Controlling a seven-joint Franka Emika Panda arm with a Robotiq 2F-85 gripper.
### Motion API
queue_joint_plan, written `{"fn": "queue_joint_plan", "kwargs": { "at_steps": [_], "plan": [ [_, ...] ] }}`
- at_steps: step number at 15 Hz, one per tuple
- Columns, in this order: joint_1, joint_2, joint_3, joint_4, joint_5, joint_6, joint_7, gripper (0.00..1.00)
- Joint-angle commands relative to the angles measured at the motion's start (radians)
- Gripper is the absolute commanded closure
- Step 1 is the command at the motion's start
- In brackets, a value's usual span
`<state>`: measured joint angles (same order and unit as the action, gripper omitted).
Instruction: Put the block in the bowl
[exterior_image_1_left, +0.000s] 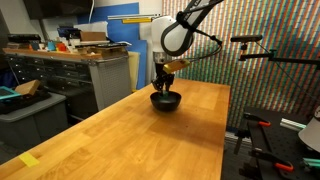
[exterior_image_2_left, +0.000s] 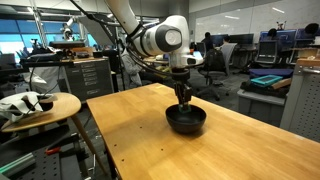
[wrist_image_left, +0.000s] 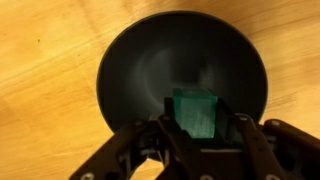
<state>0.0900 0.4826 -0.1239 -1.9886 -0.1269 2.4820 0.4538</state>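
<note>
The black glossy bowl (exterior_image_1_left: 165, 101) sits on the wooden table, also seen in the other exterior view (exterior_image_2_left: 186, 121) and filling the wrist view (wrist_image_left: 150, 70). My gripper (wrist_image_left: 196, 125) hangs directly over the bowl's inside, its fingers low at the rim in both exterior views (exterior_image_1_left: 163, 88) (exterior_image_2_left: 183, 97). It is shut on the small green block (wrist_image_left: 194, 112), which is held between the two fingers above the bowl's floor. The block is visible between the fingers in the exterior views.
The wooden table (exterior_image_1_left: 150, 135) stretches toward the camera, with a flat yellow piece (exterior_image_1_left: 29, 159) near its front corner. A round side table with objects (exterior_image_2_left: 35, 103) stands beside it. Cabinets (exterior_image_1_left: 60, 70) and a tripod arm (exterior_image_1_left: 262, 50) stand beyond the edges.
</note>
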Motion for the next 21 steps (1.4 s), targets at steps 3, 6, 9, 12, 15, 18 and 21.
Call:
{"fn": "queue_joint_plan", "kwargs": {
  "at_steps": [3, 6, 9, 12, 15, 18, 21],
  "plan": [
    [-0.024, 0.100, -0.024, 0.031, 0.037, 0.122, 0.011, 0.82],
    [-0.036, 0.132, -0.024, 0.048, 0.073, 0.148, -0.004, 0.70],
    [-0.041, 0.124, -0.013, 0.055, 0.110, 0.132, -0.020, 0.27],
    [-0.032, 0.101, -0.019, 0.061, 0.114, 0.123, -0.018, 0.02],
    [-0.029, 0.068, -0.024, 0.061, 0.108, 0.097, -0.019, 0.00],
    [-0.027, 0.017, -0.027, 0.056, 0.099, 0.049, -0.020, 0.00],
    [-0.022, -0.039, -0.029, 0.061, 0.088, -0.017, -0.004, 0.00]
  ]
}}
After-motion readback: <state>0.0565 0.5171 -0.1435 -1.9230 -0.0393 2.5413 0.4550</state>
